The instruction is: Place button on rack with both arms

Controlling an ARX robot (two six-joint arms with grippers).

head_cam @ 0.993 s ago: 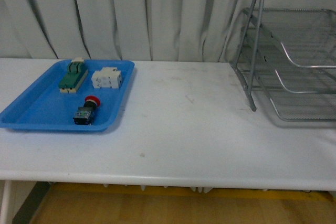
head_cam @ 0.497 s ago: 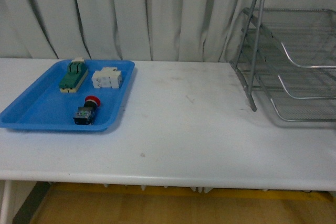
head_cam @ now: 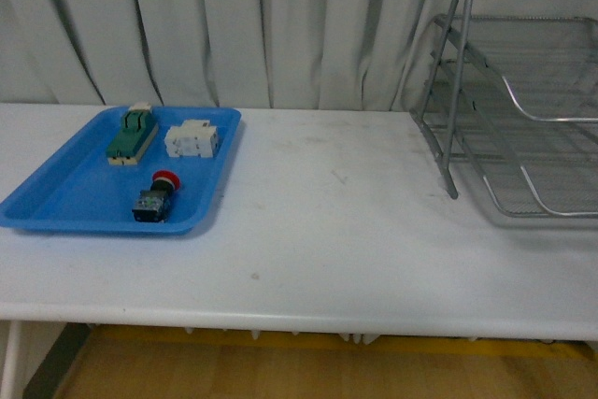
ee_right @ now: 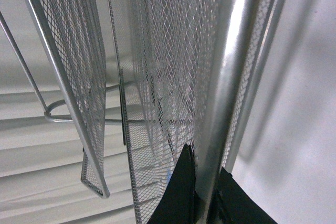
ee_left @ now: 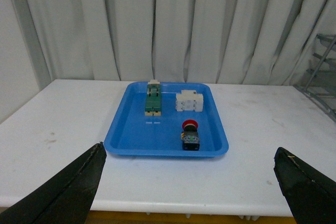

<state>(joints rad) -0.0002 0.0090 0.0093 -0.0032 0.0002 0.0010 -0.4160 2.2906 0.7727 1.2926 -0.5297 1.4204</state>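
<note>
Backdrop: pale pleated curtain [head_cam: 234,25] behind a white table [head_cam: 327,249].
Blue tray [head_cam: 93,227]: flat on the table, landmark for every line below.
Button [head_cam: 154,198]: inside the blue tray, close to its near rim, lying on its side, touched by neither hand.
Long axis: red cap toward the blue tray's far rim, dark body toward its near rim.
Neighbours: green-topped switch [head_cam: 131,134] and white breaker [head_cam: 191,140] deeper in the blue tray, both apart from the button.
Rack [head_cam: 505,91]: well apart from the blue tray, across bare table to the right.
Left hand [ee_left: 189,150]: spread wide, empty, held high over the table, well back from the blue tray's near rim.
Right hand [ee_right: 205,166]: narrow, fingers tight on either side of one tube of the rack, seemingly gripping it, far from the blue tray.
Deciding relation: button straight ahead of the left hand, centred between its fingers, axis in line with the approach. Likely a forward-and-down reach, closing across the dark body.
Nearer arm: left, by far.
</note>
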